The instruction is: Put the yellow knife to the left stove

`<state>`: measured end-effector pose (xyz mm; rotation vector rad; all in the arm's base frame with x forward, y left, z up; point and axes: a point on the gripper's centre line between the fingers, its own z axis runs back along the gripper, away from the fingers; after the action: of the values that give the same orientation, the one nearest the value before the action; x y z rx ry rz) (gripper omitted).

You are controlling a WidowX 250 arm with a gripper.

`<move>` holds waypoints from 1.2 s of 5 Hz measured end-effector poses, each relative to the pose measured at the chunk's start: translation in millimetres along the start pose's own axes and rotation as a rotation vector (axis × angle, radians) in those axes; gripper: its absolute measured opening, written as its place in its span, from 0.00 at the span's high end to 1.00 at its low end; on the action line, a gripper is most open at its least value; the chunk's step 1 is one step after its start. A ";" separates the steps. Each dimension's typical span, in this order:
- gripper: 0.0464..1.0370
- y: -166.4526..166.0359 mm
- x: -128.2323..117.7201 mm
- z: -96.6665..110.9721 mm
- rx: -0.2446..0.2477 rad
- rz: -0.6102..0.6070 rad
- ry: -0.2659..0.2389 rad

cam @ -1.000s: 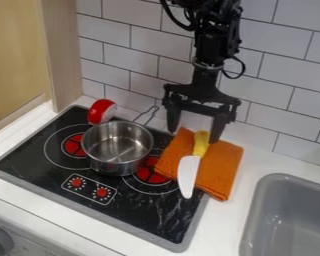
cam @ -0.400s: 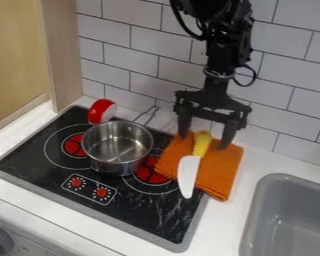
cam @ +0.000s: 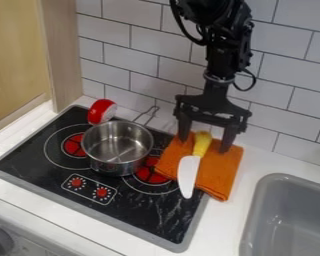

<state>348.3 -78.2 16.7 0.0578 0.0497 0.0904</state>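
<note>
1. White tiles with dark joints cover the wall [cam: 283,107] behind the work area, and a pale wooden panel [cam: 14,55] stands at the left.
2. A white counter [cam: 229,212] runs below the tiles and carries the black stove [cam: 166,217] with its grey border.
3. The black arm [cam: 223,55] enters from the top edge and hangs in front of the wall.
4. A grey sink [cam: 283,178] is set into the counter on the right.
5. The gripper [cam: 203,145] hangs over an orange cloth [cam: 219,172], its fingers spread apart, one on either side of the knife's handle; it is not clamped on anything. Whether the fingertips touch the cloth cannot be told.
6. The cloth lies between pot and sink, partly over the stove's right edge.
7. A steel pot [cam: 116,162] stands upright on the stove, covering part of the right burner [cam: 149,174], its thin handle pointing toward the wall.
8. The left burner [cam: 72,145] shows red just beside the pot.
9. The knife [cam: 187,175] lies on the cloth, yellow handle toward the wall, white blade reaching out over the stove.
10. A small red bowl [cam: 100,111] sits tilted behind the pot, near the stove's far left corner.
11. Two red knobs [cam: 76,182] mark the stove's front.
</note>
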 end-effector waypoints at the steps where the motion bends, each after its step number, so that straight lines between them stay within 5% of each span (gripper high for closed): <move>1: 0.23 -0.4 0.0 -3.6 0.001 0.000 0.006; 2: 0.55 -1.5 0.5 -4.1 -0.006 0.000 0.004; 3: 0.65 -2.7 1.4 -4.5 -0.020 -0.003 -0.001; 5: 0.65 0.7 -2.1 -2.8 -0.017 0.010 0.002; 6: 0.65 7.9 -4.8 21.2 0.009 0.024 -0.028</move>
<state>343.9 -72.0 38.5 0.0688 0.0217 0.1129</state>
